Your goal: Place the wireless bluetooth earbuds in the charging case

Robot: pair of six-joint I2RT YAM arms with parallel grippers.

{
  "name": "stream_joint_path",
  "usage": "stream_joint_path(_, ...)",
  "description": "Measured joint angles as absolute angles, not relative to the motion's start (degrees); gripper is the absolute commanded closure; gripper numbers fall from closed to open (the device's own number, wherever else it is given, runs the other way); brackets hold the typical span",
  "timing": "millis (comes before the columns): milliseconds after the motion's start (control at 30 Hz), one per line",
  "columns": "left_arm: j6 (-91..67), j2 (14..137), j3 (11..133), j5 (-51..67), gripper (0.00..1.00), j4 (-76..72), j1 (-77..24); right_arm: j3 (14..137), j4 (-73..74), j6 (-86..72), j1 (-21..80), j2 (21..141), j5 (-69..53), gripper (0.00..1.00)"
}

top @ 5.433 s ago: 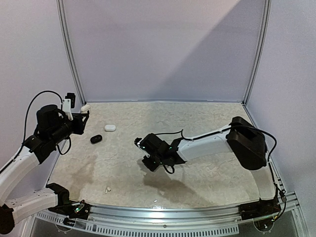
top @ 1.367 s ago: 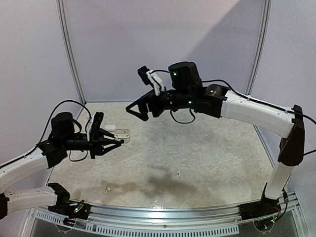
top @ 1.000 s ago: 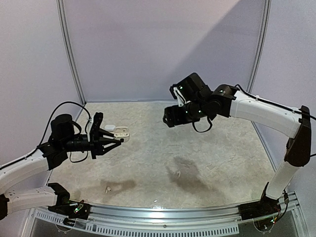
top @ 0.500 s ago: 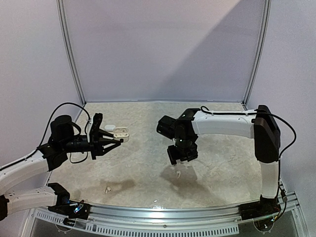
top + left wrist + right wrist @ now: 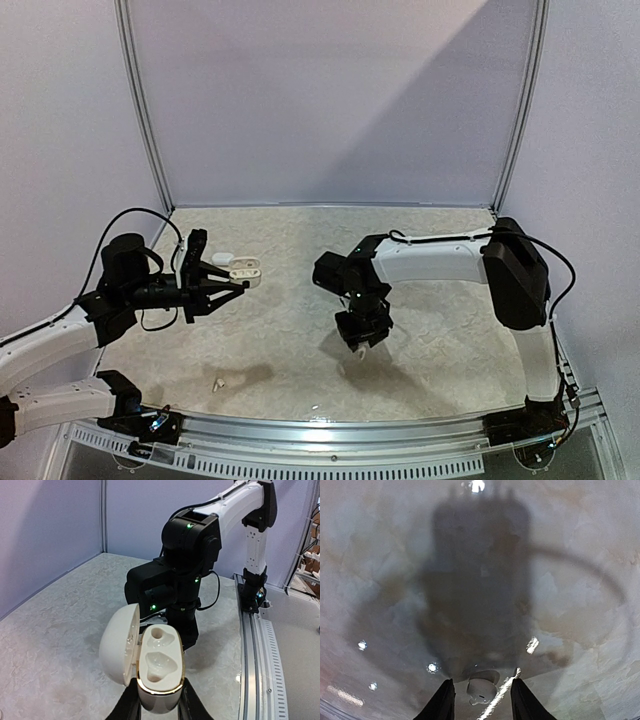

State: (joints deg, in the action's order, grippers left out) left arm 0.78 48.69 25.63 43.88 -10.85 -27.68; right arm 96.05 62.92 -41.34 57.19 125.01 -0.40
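My left gripper [image 5: 236, 284] is shut on the base of an open white charging case [image 5: 246, 270] with a gold rim and holds it above the table. In the left wrist view the case [image 5: 159, 666] shows two empty sockets, its lid [image 5: 119, 644] swung left, between my fingers [image 5: 157, 706]. My right gripper [image 5: 360, 343] points straight down at the table. It is open, and its fingers straddle a white earbud [image 5: 481, 690] lying on the surface, with gaps on both sides [image 5: 482, 701]. The black earbuds are out of view.
A closed white case [image 5: 222, 257] lies at the back left. Another white earbud [image 5: 215, 382] lies near the front left, and a small white bit [image 5: 315, 407] by the front rail [image 5: 330, 432]. The right arm [image 5: 180, 580] stands just beyond the held case.
The right arm has swung down from high above the table and now hangs low over the white earbud at the middle. The left arm holds the open case still.
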Motion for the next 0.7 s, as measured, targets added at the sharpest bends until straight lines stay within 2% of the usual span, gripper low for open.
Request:
stream_joint_path(400,0.8,48.7,25.6,43.6,1.00,-10.9,-27.7,95.6,62.5,-40.9,57.2,125.0,-2.3,0.75)
stream_joint_path(500,0.8,48.7,25.6,43.4,1.00,-10.9,-27.7,95.5,62.5,-40.7,57.2,125.0,-2.3,0.83)
stream_joint_path(700,0.8,48.7,25.6,43.2,1.00,-10.9,-27.7,95.2,62.5,-40.2,57.2,125.0,-2.3,0.91)
